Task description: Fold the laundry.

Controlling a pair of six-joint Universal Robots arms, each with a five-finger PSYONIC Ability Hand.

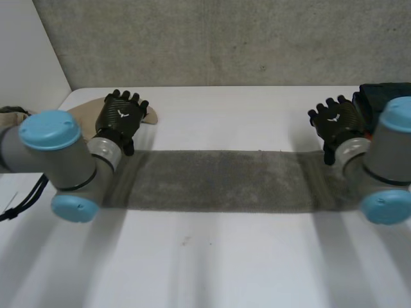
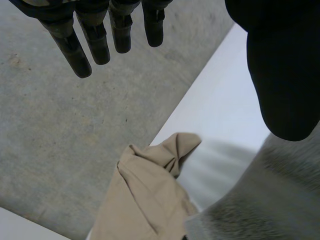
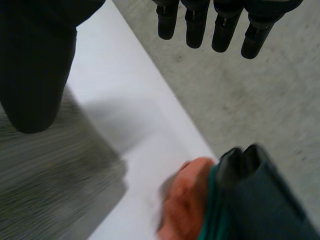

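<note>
Beige cloth, upper left, bunched near tabletop edge. Left hand, left of centre, fingers straight and apart, holding nothing. Grey towel, centre, long flat strip reaching from arm to arm. Right hand, upper right, fingers likewise straight, empty. Dark garment pile, far right.

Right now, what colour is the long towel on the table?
The towel is plain grey, best seen in the head view.

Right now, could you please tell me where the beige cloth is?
In the head view, the beige cloth lies at the table's far left corner, by the left hand, just beyond the grey towel's left end.
</note>
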